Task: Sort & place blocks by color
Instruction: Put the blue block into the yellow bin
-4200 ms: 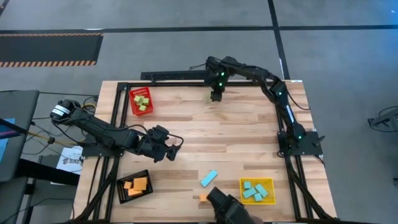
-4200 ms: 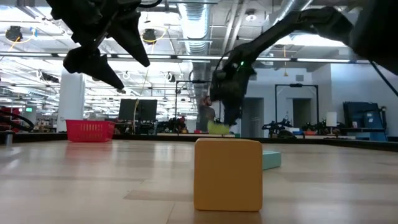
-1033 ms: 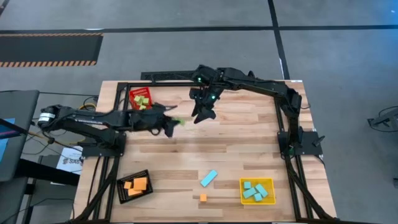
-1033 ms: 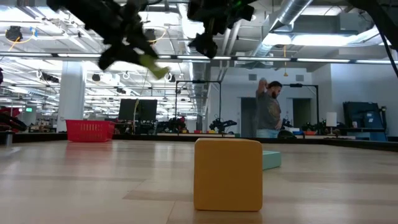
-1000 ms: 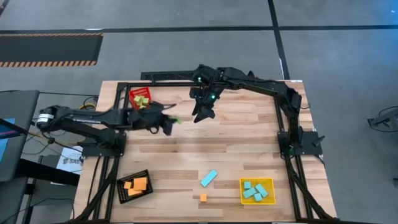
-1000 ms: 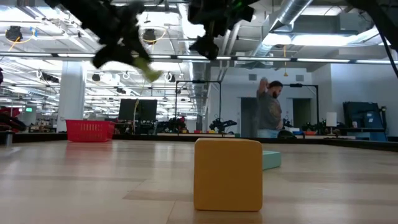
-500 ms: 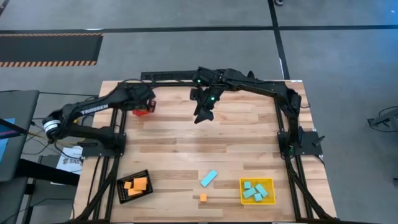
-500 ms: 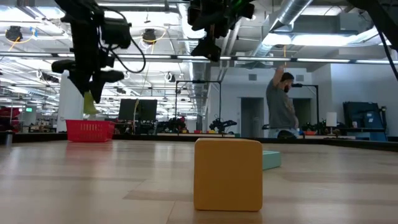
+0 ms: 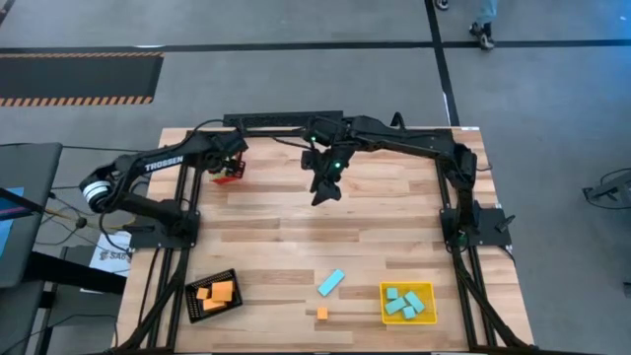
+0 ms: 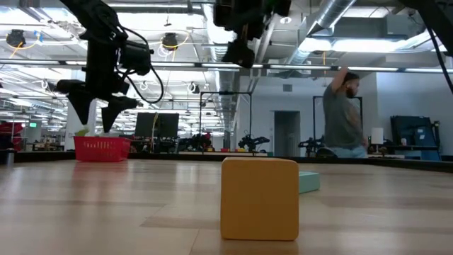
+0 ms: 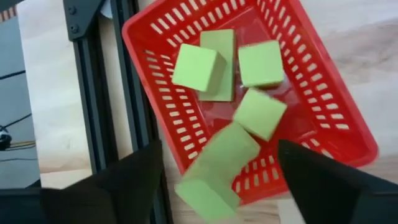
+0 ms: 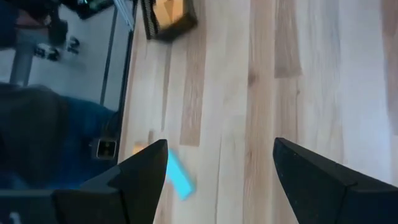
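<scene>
My left gripper [image 11: 219,146] hangs open over the red bin [image 11: 367,148] at the table's far left. A light green block [image 11: 217,167] is loose in the gap between its fingers, touching neither, just over the bin's rim. Several more green blocks [image 11: 196,67] lie in the bin. My right gripper [image 9: 325,192] stands open above the far middle of the table, with nothing between its fingers. A cyan bar [image 9: 331,282] and an orange cube [image 9: 321,314] lie flat on the table near the front edge.
A black bin [image 9: 215,294] with orange blocks stands at the near left. A yellow bin [image 9: 406,302] with cyan blocks stands at the near right. Bare wood lies between them and the far bin. A person [image 10: 345,117] stands in the room behind the table.
My left gripper has carried the green block from the table's middle to the far left, over the red bin, turned to point down, then opened and let go. The block is now dropping free toward the bin.
</scene>
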You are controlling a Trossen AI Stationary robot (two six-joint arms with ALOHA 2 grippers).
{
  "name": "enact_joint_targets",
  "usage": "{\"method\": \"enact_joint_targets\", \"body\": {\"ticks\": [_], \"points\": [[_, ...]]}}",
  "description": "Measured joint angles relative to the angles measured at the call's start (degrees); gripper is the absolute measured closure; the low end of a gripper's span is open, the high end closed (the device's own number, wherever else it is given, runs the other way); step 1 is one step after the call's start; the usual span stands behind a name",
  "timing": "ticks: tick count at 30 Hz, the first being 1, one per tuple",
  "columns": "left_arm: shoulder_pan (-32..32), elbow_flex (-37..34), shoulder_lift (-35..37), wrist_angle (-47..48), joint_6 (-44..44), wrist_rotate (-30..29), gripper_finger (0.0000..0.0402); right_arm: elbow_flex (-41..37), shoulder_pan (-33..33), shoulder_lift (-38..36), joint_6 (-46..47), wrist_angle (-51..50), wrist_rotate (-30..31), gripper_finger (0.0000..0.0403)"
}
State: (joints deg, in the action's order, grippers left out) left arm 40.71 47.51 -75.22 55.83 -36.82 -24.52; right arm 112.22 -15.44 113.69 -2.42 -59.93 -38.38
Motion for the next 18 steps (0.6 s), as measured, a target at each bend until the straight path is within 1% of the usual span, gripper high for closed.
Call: {"method": "enact_joint_targets", "body": {"ticks": [4,6,9,11,13,15,18], "points": [[-0.9,0.0,3.5,0.3,1.1,0.0,0.0063,-2.6,2.4,-0.3,-4.0,-4.7,-0.2,0.0092],[-2.1,0.0,6.5,0.3,1.1,-0.3,0.0053,-6.1,4.4,-1.5,-6.0,-6.3,-0.4,0.0092],[-5.3,0.0,12.3,-0.8,2.3,-0.3,0.0048,-13.6,7.4,-5.1,-5.8,-4.3,-0.2,0.0092],[-8.7,0.0,16.1,-3.6,4.2,-0.1,0.0048,-20.4,9.7,-8.2,-1.7,1.1,1.1,0.0092],[-12.9,-0.5,19.8,-8.2,6.4,0.3,0.0047,-27.4,12.3,-11.8,4.3,9.6,4.7,0.0092],[-17.0,-2.0,22.8,-14.2,9.8,0.9,0.0047,-33.8,15.3,-15.8,10.3,18.5,10.1,0.0092],[-22.5,-5.4,25.7,-24.6,17.5,4.2,0.0047,-41.5,20.4,-19.8,13.2,29.5,18.5,0.0092]]}}
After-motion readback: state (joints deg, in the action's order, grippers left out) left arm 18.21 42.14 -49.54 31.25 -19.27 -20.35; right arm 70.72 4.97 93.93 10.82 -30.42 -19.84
